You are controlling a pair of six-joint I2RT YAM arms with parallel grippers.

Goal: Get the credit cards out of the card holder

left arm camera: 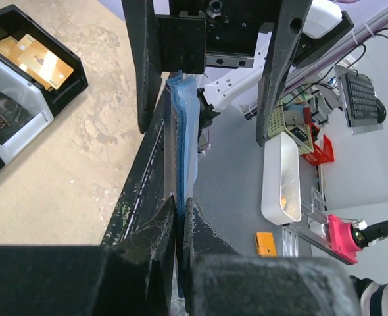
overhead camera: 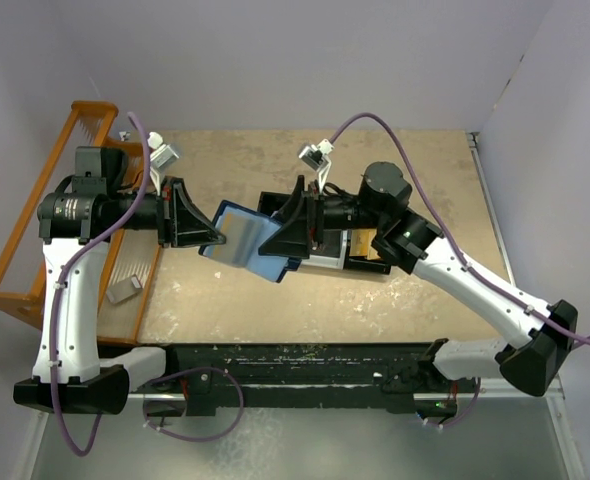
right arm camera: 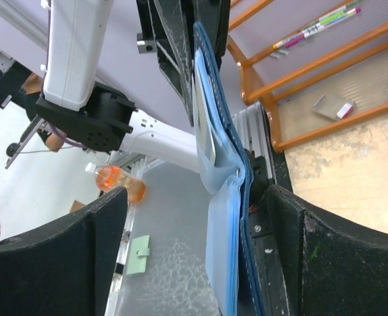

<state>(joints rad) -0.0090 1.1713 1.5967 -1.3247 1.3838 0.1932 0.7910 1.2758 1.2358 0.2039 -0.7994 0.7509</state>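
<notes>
The card holder [overhead camera: 243, 240], a dark blue folding wallet with pale blue inner faces, hangs spread open above the table between the two arms. My left gripper [overhead camera: 218, 240] is shut on its left edge. In the left wrist view its jaws [left arm camera: 179, 203] pinch the holder's thin blue edge [left arm camera: 181, 131]. My right gripper [overhead camera: 273, 240] is open and straddles the holder's right part. In the right wrist view the holder [right arm camera: 223, 257] hangs between the wide-apart fingers, nearer the right one and touching neither. Gold credit cards [left arm camera: 39, 60] lie in the black tray [overhead camera: 327, 205]. A gold card is inside the holder.
The three-compartment black tray [left arm camera: 72, 84] sits just right of the holder, under the right arm. An orange wooden rack [overhead camera: 35, 250] stands along the table's left side, with a small grey object [overhead camera: 123, 290] in it. The table's near edge is a black rail [overhead camera: 295, 360].
</notes>
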